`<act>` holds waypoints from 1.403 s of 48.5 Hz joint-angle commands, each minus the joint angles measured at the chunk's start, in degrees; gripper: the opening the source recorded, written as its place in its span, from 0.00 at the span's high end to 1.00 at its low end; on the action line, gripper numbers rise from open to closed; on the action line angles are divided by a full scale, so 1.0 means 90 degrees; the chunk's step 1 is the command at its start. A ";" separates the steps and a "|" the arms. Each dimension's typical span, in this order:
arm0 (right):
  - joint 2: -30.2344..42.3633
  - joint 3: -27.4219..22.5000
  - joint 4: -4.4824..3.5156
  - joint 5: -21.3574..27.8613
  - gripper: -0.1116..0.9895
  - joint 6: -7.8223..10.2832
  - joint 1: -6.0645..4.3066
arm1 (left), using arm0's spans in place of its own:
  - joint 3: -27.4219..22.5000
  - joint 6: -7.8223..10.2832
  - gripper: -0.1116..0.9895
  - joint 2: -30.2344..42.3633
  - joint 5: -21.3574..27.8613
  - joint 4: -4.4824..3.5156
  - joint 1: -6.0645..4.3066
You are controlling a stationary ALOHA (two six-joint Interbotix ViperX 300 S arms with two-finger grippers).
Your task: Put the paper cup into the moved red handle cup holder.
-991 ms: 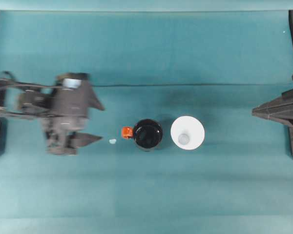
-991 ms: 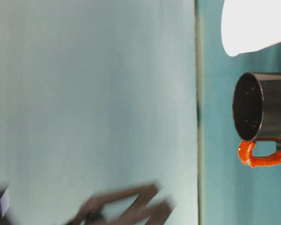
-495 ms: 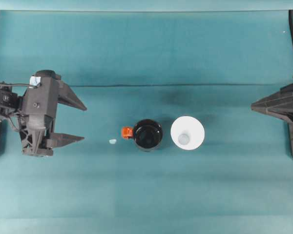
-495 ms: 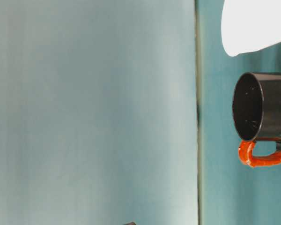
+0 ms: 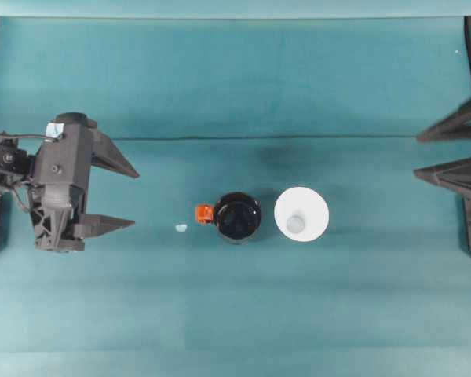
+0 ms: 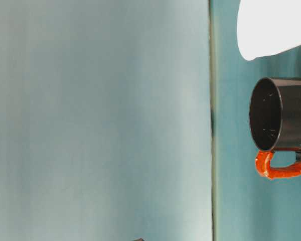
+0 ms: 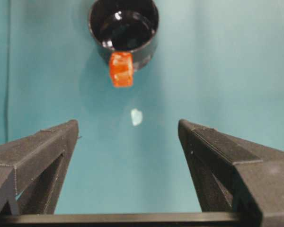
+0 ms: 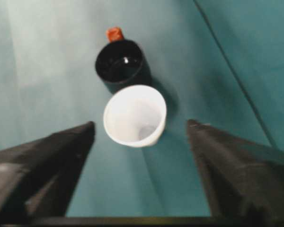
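- Since the earlier frame, the right gripper (image 5: 455, 153) had spread its fingers apart at the table's right edge; the cups stayed put.
- Nearest it stood the plain white tapered paper cup (image 5: 301, 214), upright, empty, ungripped.
- Just beyond stood the glossy black cup holder (image 5: 237, 217), its orange-red handle (image 5: 204, 213) pointing away from the cup.
- Farther off lay a small pale scrap (image 5: 180, 228).
- Farthest, the left gripper (image 5: 129, 196) hung with fingers spread.

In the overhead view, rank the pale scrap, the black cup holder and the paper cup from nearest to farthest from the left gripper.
From the left gripper:
1. Pale scrap, on the cloth just short of the orange handle.
2. Black cup holder, mid-table, handle toward this gripper.
3. Paper cup, beyond the holder, on its far side.
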 commanded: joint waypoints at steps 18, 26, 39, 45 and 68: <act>0.1865 -0.0742 0.0020 0.0225 0.12 0.0459 -0.0166 | -0.0088 -0.0010 0.05 -0.0059 -0.0020 0.0010 -0.0010; 0.2754 -0.1143 -0.0020 0.0625 0.12 0.0547 -0.0176 | -0.0088 -0.0010 0.05 -0.0059 -0.0010 0.0010 -0.0010; 0.4277 -0.1855 -0.0059 0.1172 0.12 0.0527 -0.0166 | -0.0078 -0.0010 0.05 -0.0068 -0.0010 0.0010 -0.0010; 0.4795 -0.1953 -0.0059 0.1152 0.12 0.0527 -0.0088 | -0.0078 -0.0010 0.05 -0.0068 -0.0010 0.0010 -0.0010; 0.5811 -0.1826 -0.0068 0.0479 0.12 0.0557 0.0049 | -0.0068 0.0000 0.05 -0.0059 -0.0010 0.0010 -0.0010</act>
